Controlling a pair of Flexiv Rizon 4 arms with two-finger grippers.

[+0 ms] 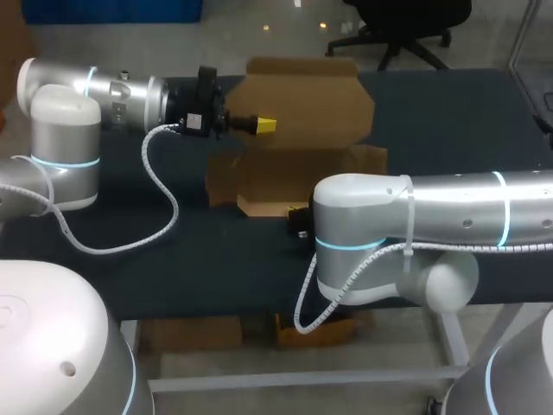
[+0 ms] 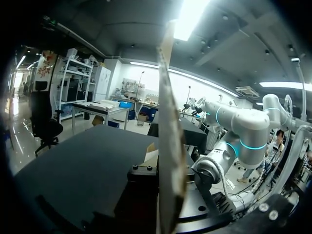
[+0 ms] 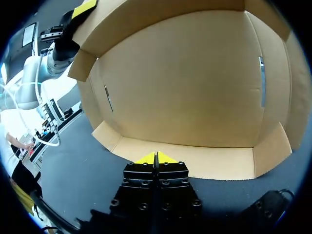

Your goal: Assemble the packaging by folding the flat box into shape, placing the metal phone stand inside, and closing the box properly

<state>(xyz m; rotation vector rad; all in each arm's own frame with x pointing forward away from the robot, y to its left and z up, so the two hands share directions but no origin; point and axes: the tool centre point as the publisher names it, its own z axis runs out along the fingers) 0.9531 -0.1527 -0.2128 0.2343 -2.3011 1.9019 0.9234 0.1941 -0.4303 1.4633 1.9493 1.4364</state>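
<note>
A brown cardboard box (image 1: 298, 177) lies half folded in the middle of the dark table, its tall back panel (image 1: 302, 99) raised. My left gripper (image 1: 263, 126) is shut on that panel's edge; the left wrist view shows the cardboard (image 2: 165, 122) edge-on between its dark fingers. My right gripper (image 3: 156, 158) is shut with nothing in it, its yellow tips resting at the box's low front flap (image 3: 195, 161). Ahead of it is the box's inside (image 3: 185, 83), with side flaps standing up. From above, my right arm (image 1: 406, 216) hides part of that gripper. No phone stand shows.
The dark table (image 1: 449, 121) stretches bare to the right of the box and in front of it. My left arm's white cable (image 1: 164, 186) loops over the table to the left of the box. My right arm (image 2: 234, 126) shows beyond the cardboard in the left wrist view.
</note>
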